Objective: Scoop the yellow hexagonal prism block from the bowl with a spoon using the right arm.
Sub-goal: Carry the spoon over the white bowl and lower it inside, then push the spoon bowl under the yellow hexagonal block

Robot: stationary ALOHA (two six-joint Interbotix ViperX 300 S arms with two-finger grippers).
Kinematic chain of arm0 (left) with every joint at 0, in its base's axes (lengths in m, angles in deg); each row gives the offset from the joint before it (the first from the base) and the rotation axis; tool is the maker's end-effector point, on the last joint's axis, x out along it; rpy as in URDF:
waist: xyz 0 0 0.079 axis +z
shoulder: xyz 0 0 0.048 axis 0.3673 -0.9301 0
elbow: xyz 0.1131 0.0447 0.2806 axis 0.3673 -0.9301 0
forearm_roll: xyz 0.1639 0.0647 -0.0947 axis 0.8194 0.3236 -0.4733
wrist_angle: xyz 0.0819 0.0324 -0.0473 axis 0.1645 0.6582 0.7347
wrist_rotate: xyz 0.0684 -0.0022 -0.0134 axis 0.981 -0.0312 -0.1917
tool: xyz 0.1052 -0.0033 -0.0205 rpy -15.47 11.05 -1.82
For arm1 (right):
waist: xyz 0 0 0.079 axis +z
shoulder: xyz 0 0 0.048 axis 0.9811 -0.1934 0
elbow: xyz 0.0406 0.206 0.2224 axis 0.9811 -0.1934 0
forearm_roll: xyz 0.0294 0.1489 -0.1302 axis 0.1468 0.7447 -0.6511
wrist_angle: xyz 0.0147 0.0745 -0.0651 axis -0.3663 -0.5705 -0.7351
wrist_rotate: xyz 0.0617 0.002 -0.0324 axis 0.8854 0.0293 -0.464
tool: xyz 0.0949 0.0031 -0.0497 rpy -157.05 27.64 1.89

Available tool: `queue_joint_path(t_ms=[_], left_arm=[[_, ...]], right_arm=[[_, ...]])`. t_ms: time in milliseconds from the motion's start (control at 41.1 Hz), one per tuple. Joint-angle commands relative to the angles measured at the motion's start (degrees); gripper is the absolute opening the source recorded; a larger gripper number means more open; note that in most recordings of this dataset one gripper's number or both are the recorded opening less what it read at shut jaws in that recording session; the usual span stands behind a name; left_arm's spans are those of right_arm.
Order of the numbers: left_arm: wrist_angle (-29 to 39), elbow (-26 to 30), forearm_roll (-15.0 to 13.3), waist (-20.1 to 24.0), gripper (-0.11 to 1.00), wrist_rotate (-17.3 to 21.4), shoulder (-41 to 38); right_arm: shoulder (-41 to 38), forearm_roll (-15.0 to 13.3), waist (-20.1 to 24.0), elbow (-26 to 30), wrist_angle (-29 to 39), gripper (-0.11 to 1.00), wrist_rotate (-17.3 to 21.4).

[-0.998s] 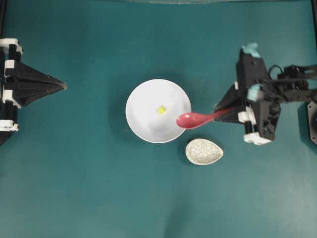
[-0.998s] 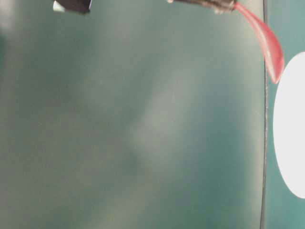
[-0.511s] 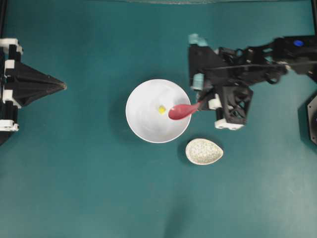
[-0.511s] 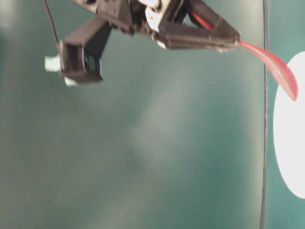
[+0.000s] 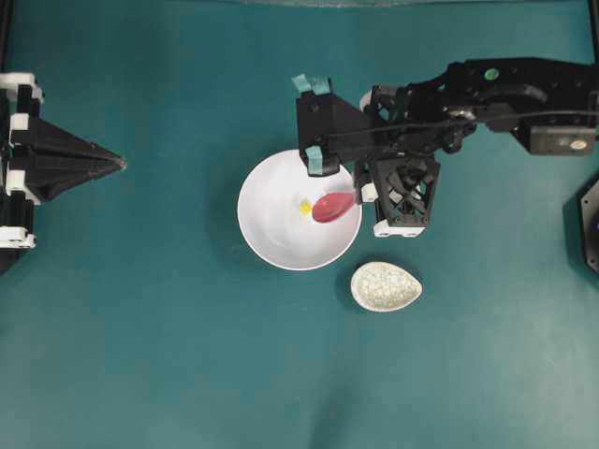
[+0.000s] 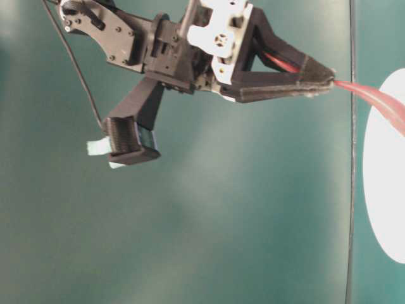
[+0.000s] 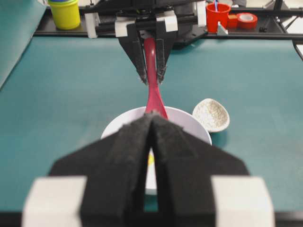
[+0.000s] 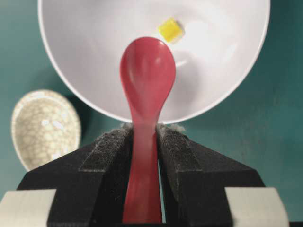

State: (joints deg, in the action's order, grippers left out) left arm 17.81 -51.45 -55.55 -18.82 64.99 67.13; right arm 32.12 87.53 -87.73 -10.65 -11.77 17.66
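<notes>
The white bowl [image 5: 271, 229] stands mid-table with the tiny yellow hexagonal prism block [image 5: 305, 207] lying inside it. My right gripper [image 5: 359, 195] is shut on the handle of the pink-red spoon [image 5: 332, 208]. The spoon's head hovers inside the bowl's right half, just right of the block. In the right wrist view the spoon [image 8: 147, 75] points at the block [image 8: 171, 30], a short gap between them. From table level the right gripper [image 6: 329, 79] holds the spoon [image 6: 373, 98] over the bowl [image 6: 386, 202]. My left gripper [image 5: 120, 163] rests shut at the far left, holding nothing.
A speckled egg-shaped dish [image 5: 386, 285] lies just below and right of the bowl, close to the right arm. A yellow cup [image 7: 64, 13], a red cup [image 7: 218, 14] and a tape roll [image 7: 247, 20] stand beyond the far table edge.
The right arm has swung left carrying the spoon. Its head went from the bowl's right rim to over the inside, beside the block. The left arm stayed still.
</notes>
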Motion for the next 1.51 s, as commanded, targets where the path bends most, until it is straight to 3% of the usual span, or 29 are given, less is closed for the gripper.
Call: queue_joint_path(t_ms=[0,462,1485], left_arm=[[0.0,0.9,0.2,0.1,-0.01,-0.1,-0.4],[0.0,0.9,0.2,0.1,-0.01,-0.1,-0.4],[0.0,0.9,0.2,0.1,-0.01,-0.1,-0.2]], right_arm=[[0.3,-0.4,-0.1,1.4,0.0,0.23,0.2],[-2.8,-0.4,-0.1,1.4,-1.0,0.23,-0.2],[-6.1,-0.2,0.0,3.5,-11.8,0.23,-0.7]])
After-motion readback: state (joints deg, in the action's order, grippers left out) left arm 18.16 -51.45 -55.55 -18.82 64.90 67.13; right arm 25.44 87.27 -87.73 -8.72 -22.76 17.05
